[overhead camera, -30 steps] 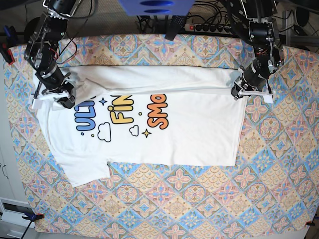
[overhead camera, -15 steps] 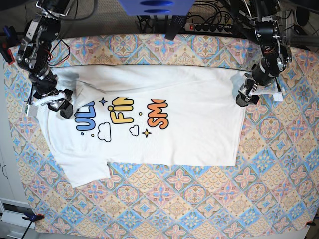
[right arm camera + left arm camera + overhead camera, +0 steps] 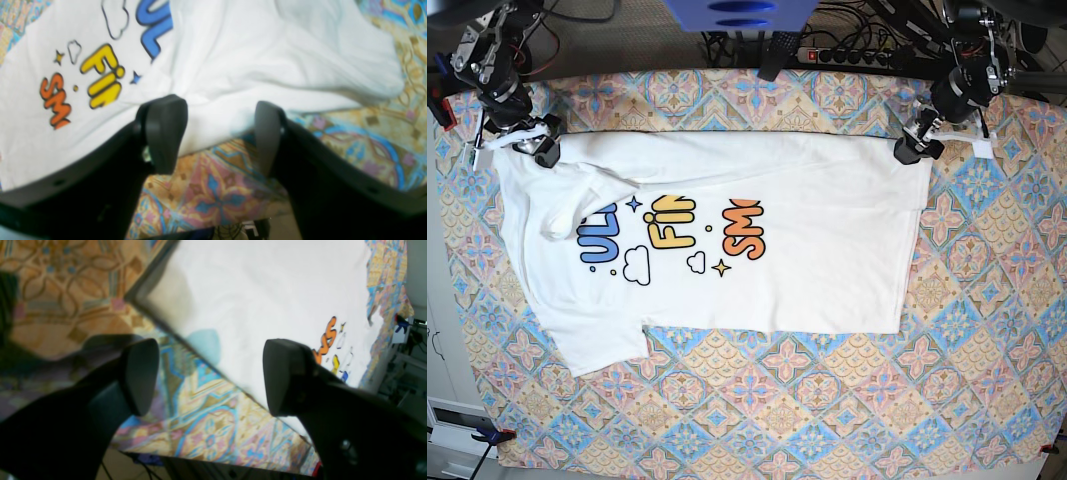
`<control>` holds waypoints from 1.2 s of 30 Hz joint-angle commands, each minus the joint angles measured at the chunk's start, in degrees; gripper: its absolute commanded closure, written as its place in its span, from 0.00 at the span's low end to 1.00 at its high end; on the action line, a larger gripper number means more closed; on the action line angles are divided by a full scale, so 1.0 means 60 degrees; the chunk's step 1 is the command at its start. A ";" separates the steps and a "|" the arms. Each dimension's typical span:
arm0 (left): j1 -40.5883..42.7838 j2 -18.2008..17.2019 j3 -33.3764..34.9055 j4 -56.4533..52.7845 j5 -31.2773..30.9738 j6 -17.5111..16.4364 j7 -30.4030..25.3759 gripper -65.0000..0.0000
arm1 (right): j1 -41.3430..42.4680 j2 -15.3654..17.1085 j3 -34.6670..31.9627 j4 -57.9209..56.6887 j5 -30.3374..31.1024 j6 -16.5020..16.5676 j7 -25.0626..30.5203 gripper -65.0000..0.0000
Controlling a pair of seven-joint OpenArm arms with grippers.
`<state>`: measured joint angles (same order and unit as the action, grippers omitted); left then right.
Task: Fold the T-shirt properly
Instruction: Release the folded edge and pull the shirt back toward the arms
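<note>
The T-shirt lies spread print-up across the middle of the patterned tablecloth, its top edge running along the far side and one sleeve bunched toward the far left corner. The left gripper hovers at the shirt's far right corner, jaws spread and holding nothing. The right gripper hangs over the bunched sleeve, likewise released and empty.
</note>
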<state>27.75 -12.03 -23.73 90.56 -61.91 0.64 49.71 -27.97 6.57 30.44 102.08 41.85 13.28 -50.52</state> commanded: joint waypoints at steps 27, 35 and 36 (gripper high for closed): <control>-0.1555 0.0181 0.0855 -0.1460 -0.0092 -0.0071 -0.0029 1.00 | 0.0155 -0.0179 0.1733 -0.2384 0.0154 0.0871 0.0223 0.47; -0.1438 -0.0053 0.0841 -0.1460 -0.0107 -0.0071 -0.0029 1.00 | 0.1328 -0.0179 0.1806 -0.3864 0.0154 0.0886 0.0208 0.47; -0.1438 -0.0053 0.0841 -0.1460 -0.0107 -0.0071 -0.0029 1.00 | 0.1430 -0.0179 0.1806 -0.4025 0.0154 0.0886 0.0223 0.47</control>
<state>18.92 -11.77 -18.48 81.06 -62.19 0.25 49.76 -19.00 4.78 40.91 77.65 43.55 19.22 -48.49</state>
